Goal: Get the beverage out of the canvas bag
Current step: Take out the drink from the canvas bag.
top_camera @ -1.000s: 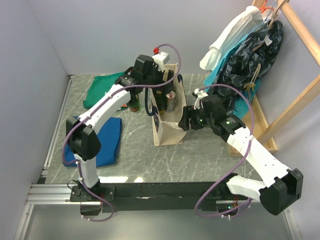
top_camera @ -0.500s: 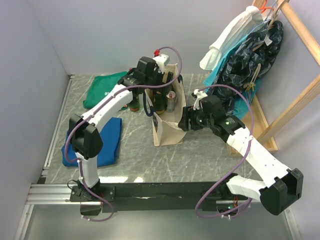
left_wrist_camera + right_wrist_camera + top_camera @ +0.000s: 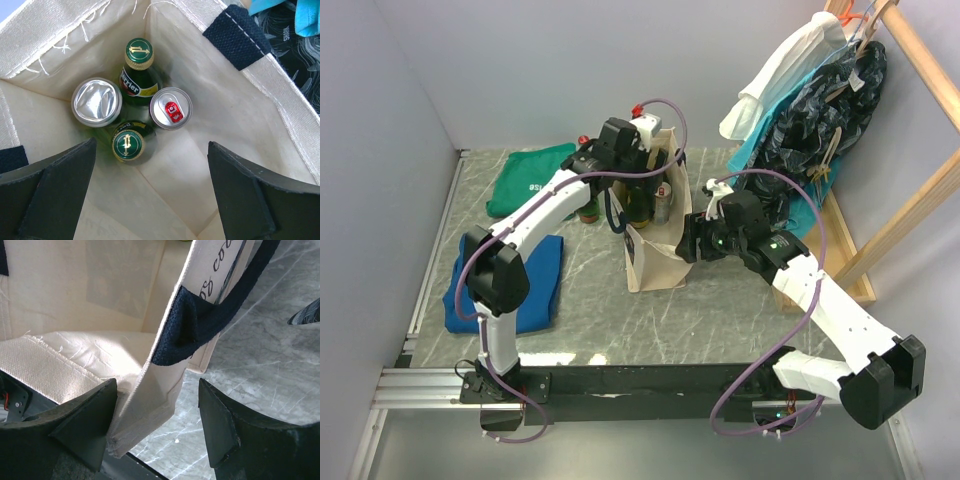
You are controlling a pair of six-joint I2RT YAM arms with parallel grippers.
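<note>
The canvas bag (image 3: 655,255) stands upright mid-table, cream with navy handles. My left gripper (image 3: 638,172) hangs open over its mouth. In the left wrist view the open gripper (image 3: 150,150) looks down at two green Perrier bottles (image 3: 138,53) (image 3: 126,145), a silver can with a red tab (image 3: 171,108) and a foil-topped can (image 3: 96,101) on the bag's floor. My right gripper (image 3: 688,243) is open at the bag's right rim. In the right wrist view it (image 3: 157,385) straddles the bag's edge (image 3: 150,390) below a navy handle (image 3: 200,322).
A green cloth (image 3: 525,178) lies at the back left and a blue cloth (image 3: 535,285) at the front left. A bottle (image 3: 588,208) stands left of the bag. A wooden rack (image 3: 910,150) with hanging clothes stands at the right.
My left gripper has moved a little lower over the bag's mouth. The right arm and the bag have not moved.
</note>
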